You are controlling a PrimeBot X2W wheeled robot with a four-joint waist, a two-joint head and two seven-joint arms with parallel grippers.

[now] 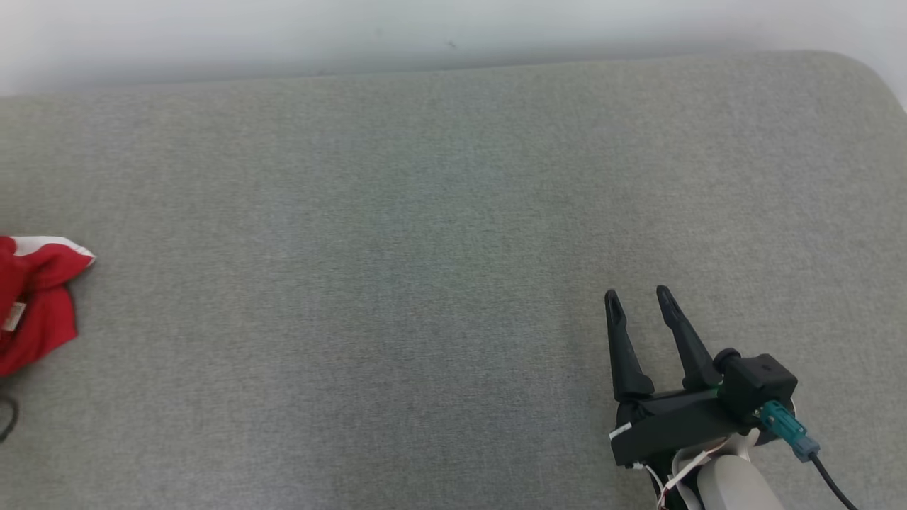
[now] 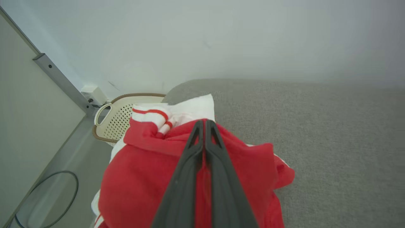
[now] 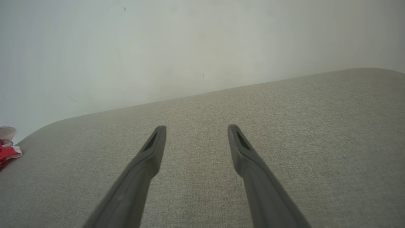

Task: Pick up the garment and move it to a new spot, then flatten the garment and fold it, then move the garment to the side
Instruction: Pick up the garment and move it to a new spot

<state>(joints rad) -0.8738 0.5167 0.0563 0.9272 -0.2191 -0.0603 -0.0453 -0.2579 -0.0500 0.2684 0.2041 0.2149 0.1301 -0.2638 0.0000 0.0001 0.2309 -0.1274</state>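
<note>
Grey cushion [image 1: 425,212], left edge: your left gripper [image 2: 204,122] pinches a bunched fold of the soft, probably light garment [image 2: 139,171]; right gripper [image 1: 636,292] wide, empty.

Head overhead, wrists low, all sharing garment [image 1: 39,312]

It looks like a plain laundry corner. A grey fabric-covered pad [image 1: 453,283] stands against a white wall [image 1: 283,35], with a cream perforated laundry basket [image 2: 117,117] at the pad's corner.

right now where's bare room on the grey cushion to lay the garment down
Bare: the middle of the cushion, from the garment at its left edge to the right gripper, back to the wall. Crowded: the left edge, where the left gripper grips it.
</note>
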